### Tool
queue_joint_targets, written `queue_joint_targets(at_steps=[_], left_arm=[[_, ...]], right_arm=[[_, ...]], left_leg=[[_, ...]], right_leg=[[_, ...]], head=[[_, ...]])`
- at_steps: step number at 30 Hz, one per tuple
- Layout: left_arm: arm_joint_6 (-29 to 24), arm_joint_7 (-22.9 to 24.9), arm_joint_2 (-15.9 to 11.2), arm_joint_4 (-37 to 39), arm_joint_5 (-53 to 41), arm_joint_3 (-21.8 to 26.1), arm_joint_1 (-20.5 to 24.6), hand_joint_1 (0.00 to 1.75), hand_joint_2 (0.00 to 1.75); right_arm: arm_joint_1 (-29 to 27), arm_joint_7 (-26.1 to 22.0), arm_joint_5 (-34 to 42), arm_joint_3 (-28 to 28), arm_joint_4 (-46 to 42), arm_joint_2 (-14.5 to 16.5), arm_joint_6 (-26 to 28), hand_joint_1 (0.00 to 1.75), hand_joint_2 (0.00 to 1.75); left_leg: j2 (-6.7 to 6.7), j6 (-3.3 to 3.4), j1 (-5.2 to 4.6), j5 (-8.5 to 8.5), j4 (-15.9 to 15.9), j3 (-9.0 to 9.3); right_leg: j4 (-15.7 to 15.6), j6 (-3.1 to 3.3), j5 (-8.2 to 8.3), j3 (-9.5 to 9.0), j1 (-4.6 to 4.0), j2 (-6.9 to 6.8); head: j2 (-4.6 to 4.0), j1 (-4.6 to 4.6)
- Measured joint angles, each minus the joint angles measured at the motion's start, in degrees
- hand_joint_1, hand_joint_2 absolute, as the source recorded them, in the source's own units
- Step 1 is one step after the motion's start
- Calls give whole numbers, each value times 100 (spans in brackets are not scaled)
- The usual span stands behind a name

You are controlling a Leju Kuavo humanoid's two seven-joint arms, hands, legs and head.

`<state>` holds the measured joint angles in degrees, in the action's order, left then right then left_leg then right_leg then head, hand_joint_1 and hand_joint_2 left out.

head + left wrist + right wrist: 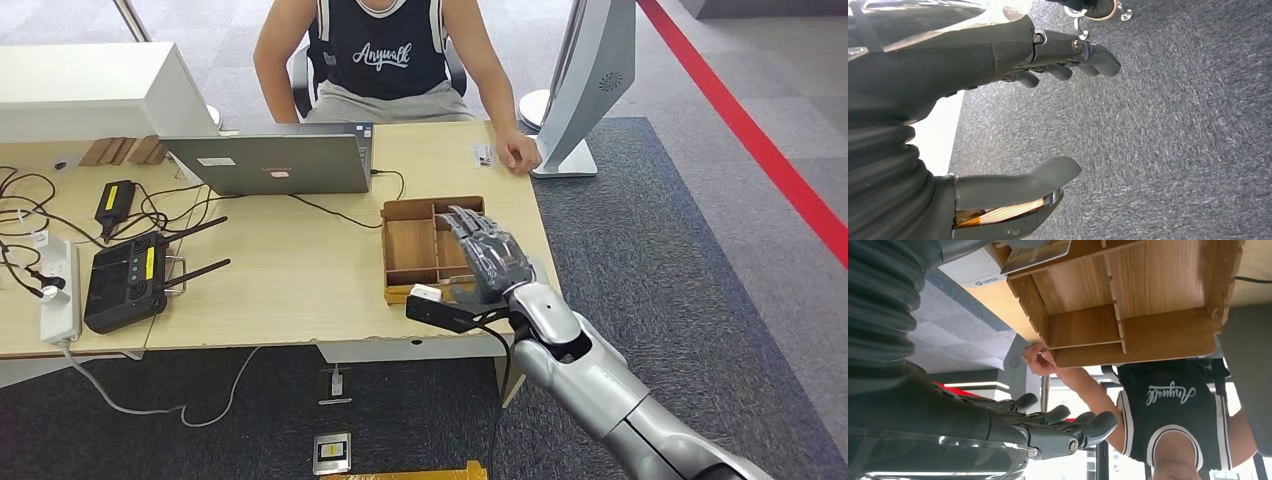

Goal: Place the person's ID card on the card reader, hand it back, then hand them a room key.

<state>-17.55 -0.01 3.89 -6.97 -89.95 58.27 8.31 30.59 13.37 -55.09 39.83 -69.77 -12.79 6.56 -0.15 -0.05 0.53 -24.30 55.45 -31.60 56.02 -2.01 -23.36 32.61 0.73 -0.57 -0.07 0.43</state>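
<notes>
A small white card (485, 155) lies on the desk's far edge, right beside the person's hand (517, 152). My right hand (485, 262) hovers flat over the near right part of a wooden divided tray (410, 240), fingers stretched and apart, holding nothing that I can see. In the right wrist view the fingers (1058, 422) stay far from the thumb. A glossy flat card (1038, 252) sits by the thumb at the tray's (1128, 335) near edge, next to a white device (979, 271). My left hand (998, 55) hangs over grey carpet, empty.
A person in a dark vest (380, 50) sits across the desk. An open laptop (275, 160), a black remote controller, a power strip (60, 290) and cables take the left half. A monitor stand (585, 90) rises at the far right corner.
</notes>
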Motion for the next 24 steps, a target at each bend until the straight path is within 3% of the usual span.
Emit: queue_joint_targets(at_steps=[24], left_arm=[[-31,49,0,0,-4,0,4,0,175]], right_arm=[[0,15,67,162,40,5,-107,0,175]], left_leg=[[0,0,0,0,0,-1]], right_leg=[[0,0,0,0,0,0]], head=[[0,1]])
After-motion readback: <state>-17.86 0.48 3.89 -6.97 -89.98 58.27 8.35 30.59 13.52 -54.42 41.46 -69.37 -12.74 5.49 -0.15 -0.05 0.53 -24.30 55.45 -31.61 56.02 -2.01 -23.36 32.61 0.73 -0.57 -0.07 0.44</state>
